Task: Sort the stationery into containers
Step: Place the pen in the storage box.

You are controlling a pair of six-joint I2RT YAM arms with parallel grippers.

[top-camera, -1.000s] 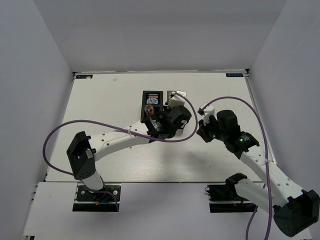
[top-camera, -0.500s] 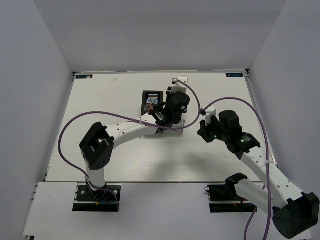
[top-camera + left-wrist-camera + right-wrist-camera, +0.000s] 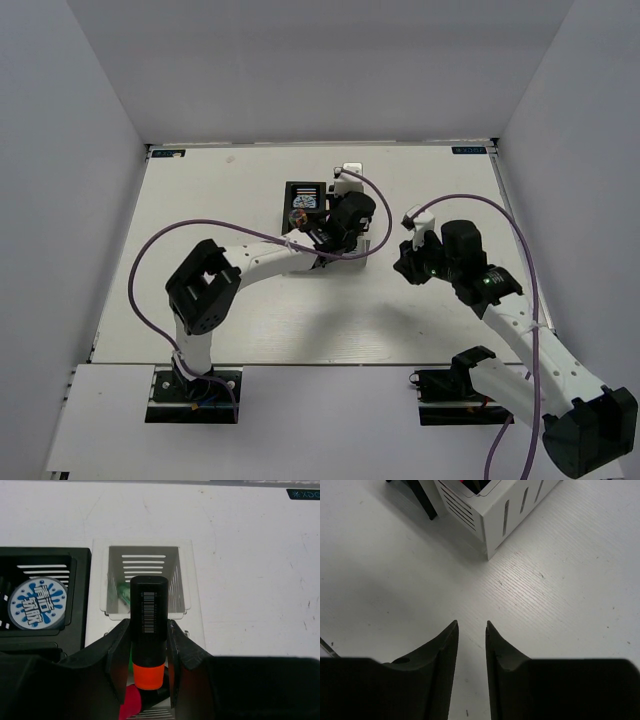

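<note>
Your left tool [image 3: 148, 630] is clamped on the orange-ended highlighter [image 3: 148, 611], held over the white bin's [image 3: 183, 592] near rim. Your right tool [image 3: 471, 627] stands slightly parted, holding nothing, above the tabletop [image 3: 560, 605] just beside that bin's corner.

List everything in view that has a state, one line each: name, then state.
left gripper, shut on the orange highlighter.
orange highlighter, clamped between the fingers, orange end pointing down.
right gripper, slightly open, empty, over the table.
far white bin, has the pale-green tube inside.
black bin, has the blue-white roll inside, label up.
pink piece, mostly hidden below the highlighter.
</note>
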